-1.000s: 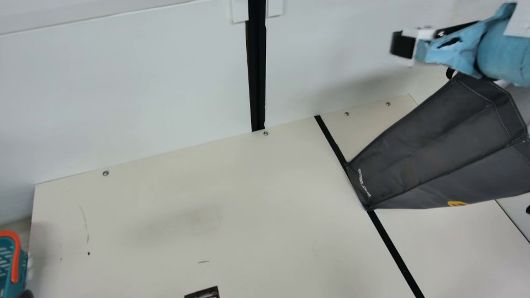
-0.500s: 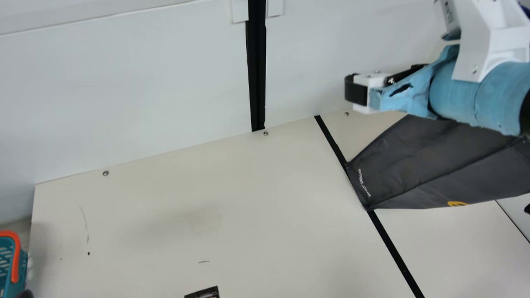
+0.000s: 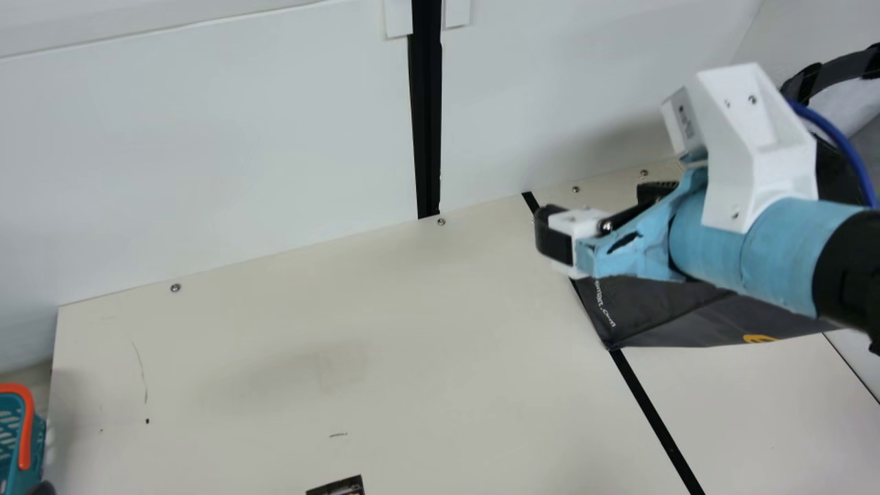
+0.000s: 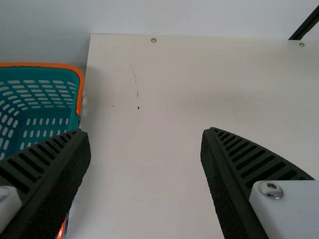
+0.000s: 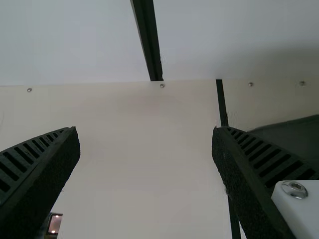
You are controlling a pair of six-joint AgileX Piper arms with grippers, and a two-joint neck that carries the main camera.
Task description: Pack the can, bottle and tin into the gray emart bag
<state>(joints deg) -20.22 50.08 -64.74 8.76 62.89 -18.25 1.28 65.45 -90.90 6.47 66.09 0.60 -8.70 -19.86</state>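
My right gripper (image 3: 599, 214) is in front of the gray emart bag (image 3: 660, 316) in the main view, hiding much of it; the bag lies slanted to the right of the black strip, its bottom edge along it. In the right wrist view my right gripper (image 5: 144, 130) stands open with nothing between its fingers, and part of the bag (image 5: 299, 133) shows beyond one finger. A dark tip of my left gripper (image 3: 42, 488) shows at the main view's lower left corner. Over bare table, my left gripper (image 4: 146, 132) is open and empty in the left wrist view.
A teal basket (image 3: 12, 440) with an orange rim stands at the table's left edge, close to one left finger. A small dark item (image 3: 340, 487), which I cannot identify, is cut off by the main view's bottom edge. A white wall (image 3: 227, 151) borders the table.
My right arm has come farther into the main view from the upper right, moving left and down across the bag. The bag's lower part and the basket have kept their places.
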